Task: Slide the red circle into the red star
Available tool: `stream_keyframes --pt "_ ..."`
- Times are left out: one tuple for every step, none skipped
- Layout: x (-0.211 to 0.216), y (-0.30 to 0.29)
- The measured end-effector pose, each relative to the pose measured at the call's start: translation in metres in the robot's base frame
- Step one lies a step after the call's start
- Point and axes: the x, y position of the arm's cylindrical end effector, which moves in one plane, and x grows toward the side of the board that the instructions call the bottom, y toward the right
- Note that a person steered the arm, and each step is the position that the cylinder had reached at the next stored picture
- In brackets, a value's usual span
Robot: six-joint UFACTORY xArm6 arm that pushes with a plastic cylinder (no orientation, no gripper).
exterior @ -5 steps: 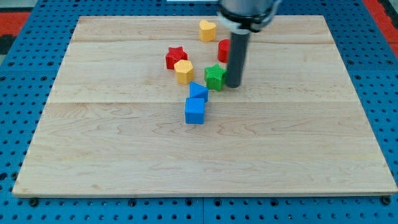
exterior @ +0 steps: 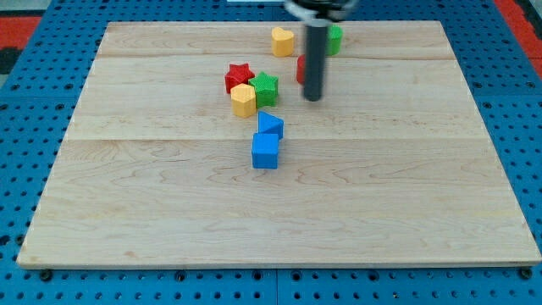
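Red circle (exterior: 301, 68) sits near the board's top, mostly hidden behind the rod; my tip (exterior: 313, 98) rests just below and right of it. Leftward, apart, the red star (exterior: 239, 75) touches a green star (exterior: 266, 87) and a yellow hexagon (exterior: 244, 100).

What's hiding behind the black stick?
Behind my rod a sliver of the red circle peeks out on its left, and part of a green block on its right. The rest of both is covered.
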Motion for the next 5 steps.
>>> stream_keyframes --pt "-0.029 0.043" --pt "-0.056 0.006" --pt "-0.038 -0.006" --pt "-0.075 -0.008" --pt "-0.057 -0.051"
